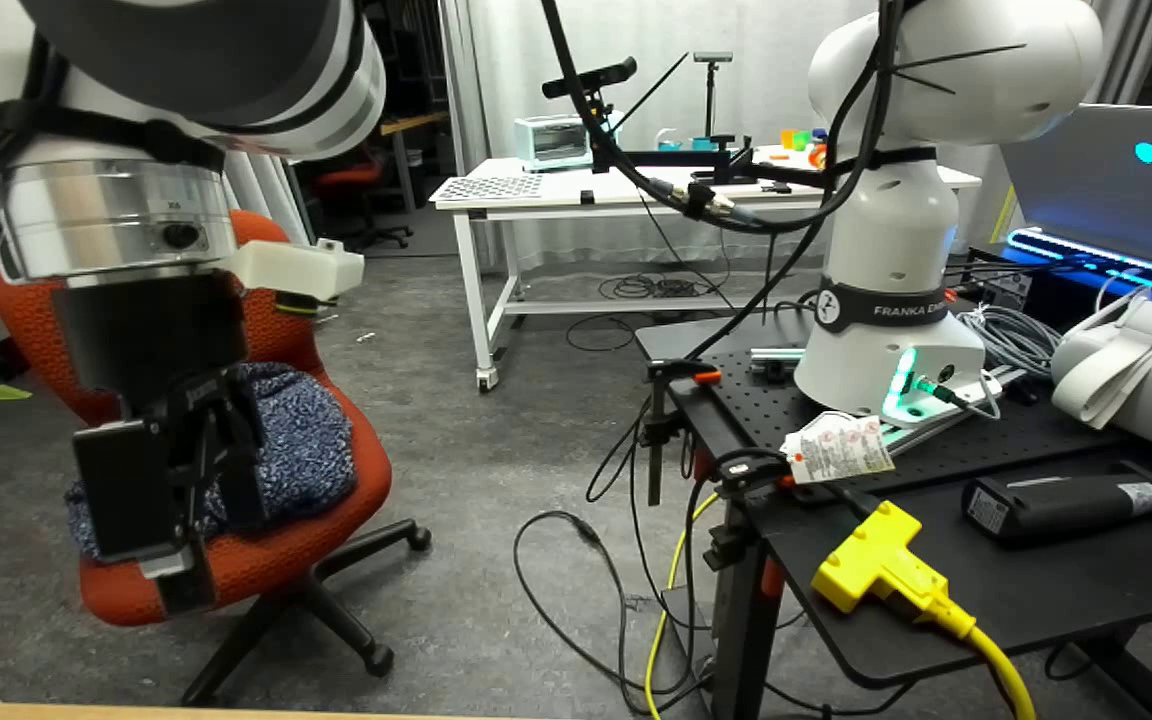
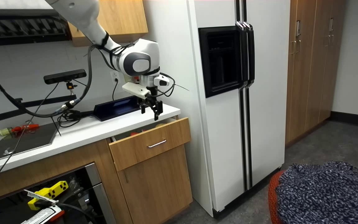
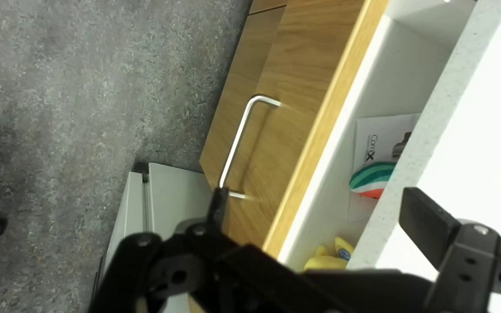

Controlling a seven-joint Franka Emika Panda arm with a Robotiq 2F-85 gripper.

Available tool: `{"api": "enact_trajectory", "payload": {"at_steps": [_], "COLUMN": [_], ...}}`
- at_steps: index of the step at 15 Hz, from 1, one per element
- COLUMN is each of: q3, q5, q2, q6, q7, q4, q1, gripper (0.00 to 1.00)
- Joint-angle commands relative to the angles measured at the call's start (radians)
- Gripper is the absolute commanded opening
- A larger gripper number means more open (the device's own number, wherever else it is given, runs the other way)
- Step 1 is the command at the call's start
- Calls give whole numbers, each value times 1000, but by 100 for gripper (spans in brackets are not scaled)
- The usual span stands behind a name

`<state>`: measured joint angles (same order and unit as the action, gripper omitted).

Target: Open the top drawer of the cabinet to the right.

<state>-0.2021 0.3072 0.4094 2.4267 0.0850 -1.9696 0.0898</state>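
The top drawer [image 2: 135, 154] stands partly open under the white counter [image 2: 104, 128], just beside the white refrigerator [image 2: 222, 133] and above a wooden cabinet door [image 2: 158, 183]. Its wood-grained front carries a slim metal bar handle [image 3: 237, 141], and between its rim and the edge of the counter the pale inside shows. There, in the wrist view, a printed leaflet [image 3: 377, 138] lies partly covered by a rounded striped object [image 3: 372, 176] in green, white and red. A yellow object [image 3: 326, 262] with a blue patch sits farther along; it may be a toy, though too much is hidden to be sure.

The gripper [image 2: 149, 113] hangs pointing down, higher than the drawer, its jaws spread wide. In the wrist view one of the jaws overlaps an end of the bar handle, but in an exterior view they are clearly apart.

On the counter lie a dark blue tray [image 2: 117, 109] and, well apart from it, a black cooktop [image 2: 33, 138] is set in. Both exterior views show an orange chair [image 1: 361, 500] with speckled knit fabric [image 1: 301, 430] on its seat.
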Motion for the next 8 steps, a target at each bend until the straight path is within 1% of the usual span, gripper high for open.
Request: {"api": "enact_trajectory", "payload": {"at_steps": [1, 2, 3, 8], "q3": [2, 4, 19, 58], "q5": [-27, -34, -46, -119], "q2": [-26, -18, 48, 149], "q6": [-7, -12, -15, -32], "q7": [-60, -74, -54, -67], "q4": [-38, -36, 14, 81], "q1": [45, 57, 48, 58], "gripper": [100, 100, 100, 100]}}
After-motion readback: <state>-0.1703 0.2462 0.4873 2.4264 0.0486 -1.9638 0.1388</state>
